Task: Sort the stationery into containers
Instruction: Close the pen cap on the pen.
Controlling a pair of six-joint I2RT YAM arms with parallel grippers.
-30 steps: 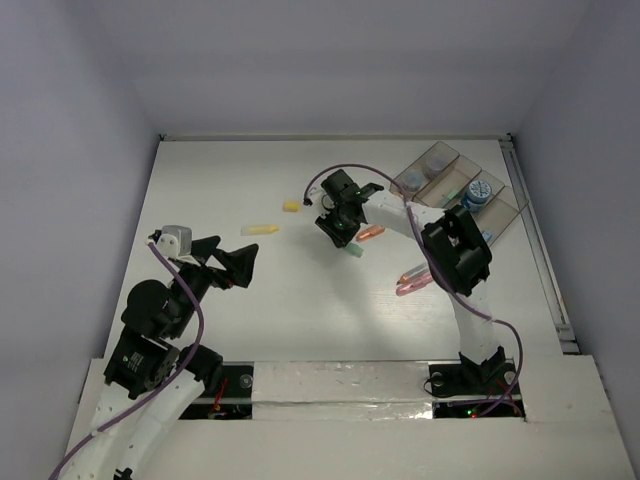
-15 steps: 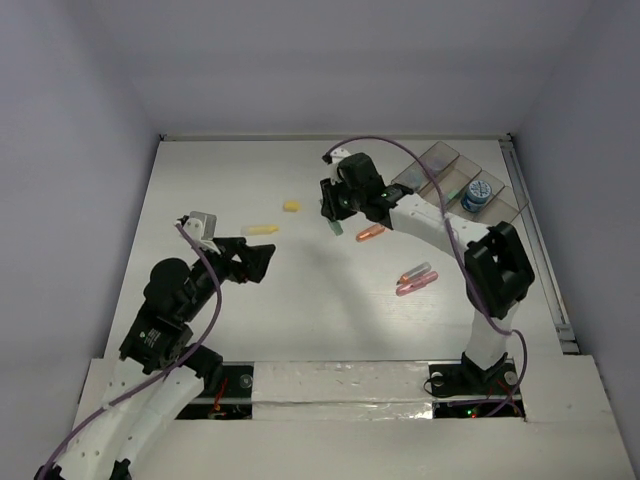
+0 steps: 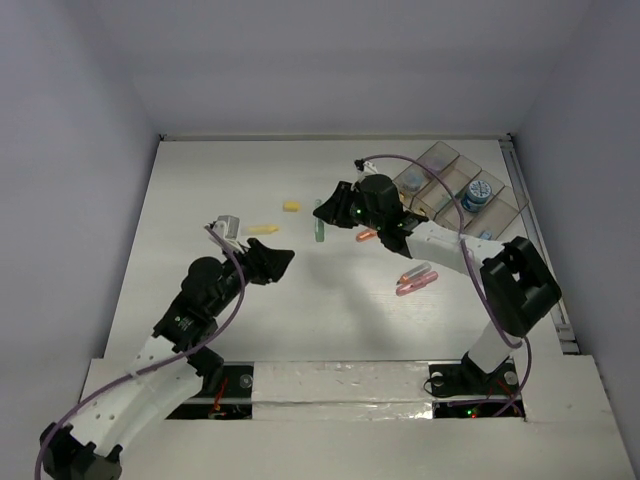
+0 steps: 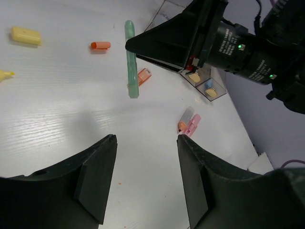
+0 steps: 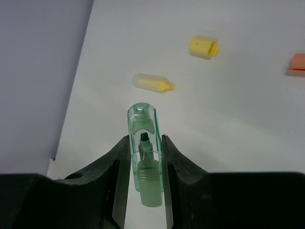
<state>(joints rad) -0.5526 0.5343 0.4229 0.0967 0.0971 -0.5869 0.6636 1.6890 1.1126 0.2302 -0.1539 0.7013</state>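
The right wrist view shows the right fingers (image 5: 119,176) clamped around the green stick (image 5: 144,157); overhead, it hangs left of the 4 containers (image 3: 437,160) — left fingers (image 4: 95,181), spread and empty, have advanced rightward.

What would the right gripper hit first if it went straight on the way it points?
Probably the yellow stick, lying just beyond the green highlighter that the right gripper holds; its height is unclear.
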